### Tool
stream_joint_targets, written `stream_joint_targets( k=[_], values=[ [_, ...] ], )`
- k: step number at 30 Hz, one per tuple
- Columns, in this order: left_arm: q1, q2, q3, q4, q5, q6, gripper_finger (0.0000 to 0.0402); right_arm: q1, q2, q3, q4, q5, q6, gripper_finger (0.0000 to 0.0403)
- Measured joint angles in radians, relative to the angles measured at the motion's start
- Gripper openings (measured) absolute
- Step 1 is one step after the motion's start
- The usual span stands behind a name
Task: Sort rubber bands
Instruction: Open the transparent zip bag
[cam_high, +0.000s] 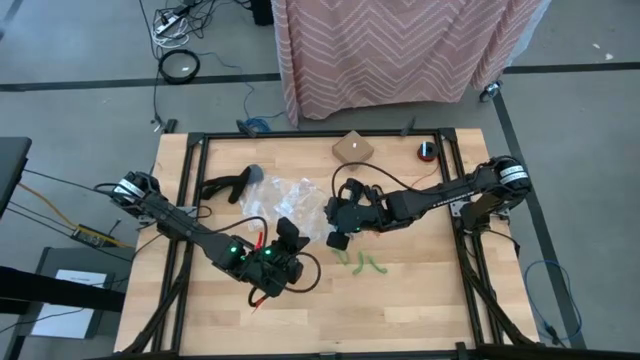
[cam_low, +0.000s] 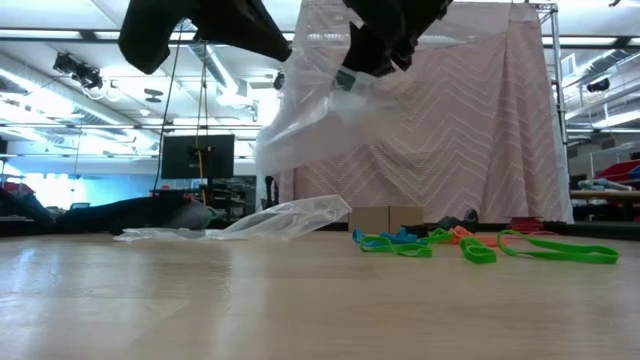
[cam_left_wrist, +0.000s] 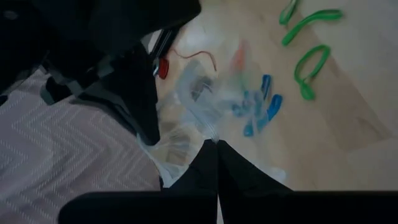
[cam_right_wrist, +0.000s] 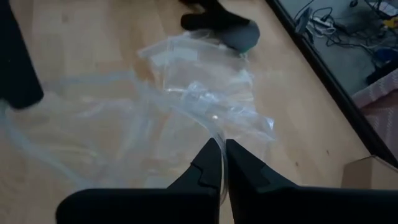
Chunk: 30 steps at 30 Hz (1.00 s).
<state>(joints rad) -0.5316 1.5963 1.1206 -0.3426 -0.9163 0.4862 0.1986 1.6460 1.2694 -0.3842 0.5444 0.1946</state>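
Observation:
Both arms meet over the middle of the table, holding a clear plastic zip bag (cam_low: 300, 115) between them, lifted above the wood. My left gripper (cam_high: 291, 236) is shut on it, and so is my right gripper (cam_high: 337, 232). The rubber bands lie loose on the table under and beside the bag. Green ones (cam_high: 360, 262) (cam_left_wrist: 311, 62) lie toward the near right. Blue ones (cam_left_wrist: 258, 109) and an orange one (cam_left_wrist: 239, 57) show through the bag. The low view shows blue (cam_low: 392, 243), orange (cam_low: 458, 234) and green (cam_low: 545, 248) loops flat on the wood. My left gripper pinches an edge of the clear bag (cam_left_wrist: 208, 134) between its two shut fingers, slanting downward. The film spreads away from the fingers, clear of the table. My right gripper pinches another edge of the bag (cam_right_wrist: 219, 134) between its fingers, slanting down from the table's right. The film trails off from them in slack folds.
More clear bags (cam_high: 285, 195) lie crumpled on the table behind the grippers. A black tool with a grey end (cam_high: 232, 185) lies at the far left. A small cardboard box (cam_high: 352, 148) and a red-and-black object (cam_high: 427, 151) stand near the far edge.

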Motion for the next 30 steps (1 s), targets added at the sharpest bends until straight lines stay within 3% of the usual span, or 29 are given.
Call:
stream_joint_targets(
  k=[18, 30],
  values=[
    [0.040, 0.000, -0.001, -0.051, 0.003, -0.028, 0.0001, 0.029, -0.090, 0.000, 0.022, -0.127, -0.043, 0.0030],
    [0.097, 0.000, -0.001, -0.023, 0.072, -0.020, 0.0001, 0.069, -0.095, 0.000, 0.098, -0.248, -0.090, 0.0000]
  ],
)
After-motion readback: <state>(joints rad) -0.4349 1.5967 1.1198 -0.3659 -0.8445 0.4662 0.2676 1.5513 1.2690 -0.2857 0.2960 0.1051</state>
